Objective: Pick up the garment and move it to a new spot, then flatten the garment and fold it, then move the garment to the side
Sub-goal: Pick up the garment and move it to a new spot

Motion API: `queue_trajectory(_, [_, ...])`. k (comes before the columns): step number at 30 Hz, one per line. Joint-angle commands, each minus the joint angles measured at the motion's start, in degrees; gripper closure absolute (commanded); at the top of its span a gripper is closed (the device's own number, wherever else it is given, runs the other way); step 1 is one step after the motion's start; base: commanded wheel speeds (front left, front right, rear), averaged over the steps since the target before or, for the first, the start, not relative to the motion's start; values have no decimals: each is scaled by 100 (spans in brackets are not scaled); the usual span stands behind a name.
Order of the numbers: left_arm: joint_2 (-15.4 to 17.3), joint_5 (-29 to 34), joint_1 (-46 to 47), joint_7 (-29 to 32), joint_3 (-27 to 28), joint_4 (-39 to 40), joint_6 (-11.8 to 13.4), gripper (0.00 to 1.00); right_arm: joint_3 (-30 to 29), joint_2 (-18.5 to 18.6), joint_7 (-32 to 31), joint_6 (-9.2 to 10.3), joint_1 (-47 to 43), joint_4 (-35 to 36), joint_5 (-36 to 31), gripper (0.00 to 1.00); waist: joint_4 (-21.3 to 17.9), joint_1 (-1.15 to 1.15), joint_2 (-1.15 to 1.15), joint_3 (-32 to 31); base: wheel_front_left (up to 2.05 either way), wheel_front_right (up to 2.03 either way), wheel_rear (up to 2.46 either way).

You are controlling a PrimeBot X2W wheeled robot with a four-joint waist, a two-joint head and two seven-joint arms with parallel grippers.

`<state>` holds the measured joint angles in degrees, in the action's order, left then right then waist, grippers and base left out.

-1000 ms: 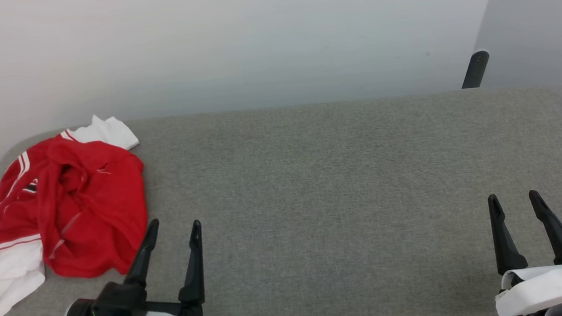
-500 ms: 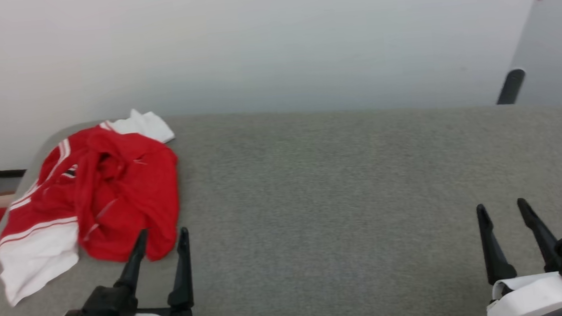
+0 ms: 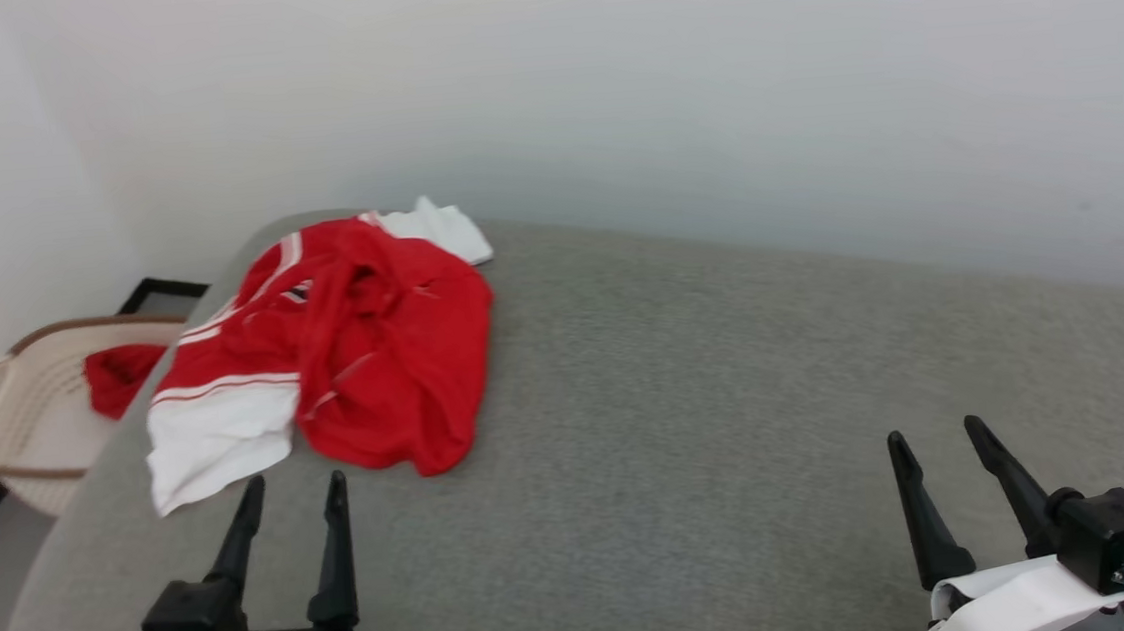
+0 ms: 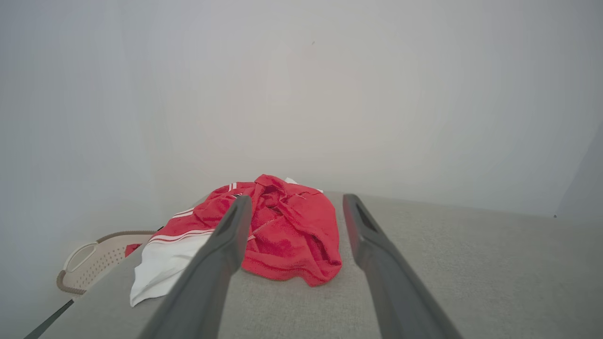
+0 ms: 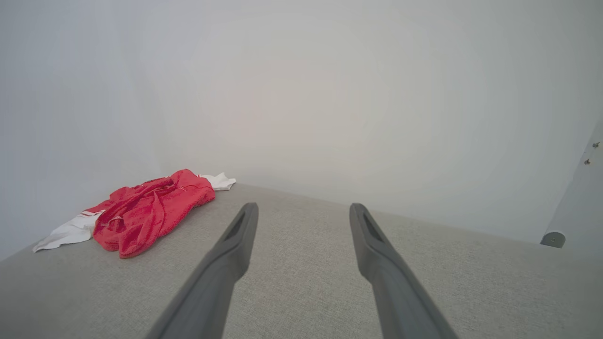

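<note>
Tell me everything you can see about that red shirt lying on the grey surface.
The shirt is red, of soft knit-looking cloth, with white short sleeves and red-and-white stripe trim. It lies unfolded in a crumpled heap near the far left corner of the grey fabric-covered surface, one white sleeve spread toward the robot, the other poking out at the back. It rests on that surface alone; the open left hand sits just short of it, apparently not touching.

Red garment (image 3: 381, 370) (white sleeves, striped trim) on grey table (image 3: 729, 393).
</note>
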<state>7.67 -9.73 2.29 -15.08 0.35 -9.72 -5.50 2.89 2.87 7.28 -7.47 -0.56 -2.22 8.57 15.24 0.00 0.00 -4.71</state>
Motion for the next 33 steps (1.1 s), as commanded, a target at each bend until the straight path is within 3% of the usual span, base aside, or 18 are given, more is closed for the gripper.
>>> queue_trajectory(1, [41,-33,-59,26,29,15,53,0,60,2,35,-4,61,-31,56,0,428,0,0,-124,0,0,0])
queue_trajectory(8, [102,-91,-111,117,110,90,161,0,187,2,103,-4,119,-139,134,0,787,0,0,-149,0,0,0])
queue_trajectory(16, [150,-179,47,306,96,224,177,0,206,2,111,-4,152,-181,140,0,890,0,0,-47,0,0,0])
queue_trajectory(25, [493,-681,850,1079,123,371,-56,0,174,2,18,-4,273,-50,34,0,591,0,0,408,0,0,0])
queue_trajectory(33, [1165,-1422,2036,2330,265,162,-161,0,128,19,-141,-4,599,264,-181,0,122,0,0,1325,0,0,0])
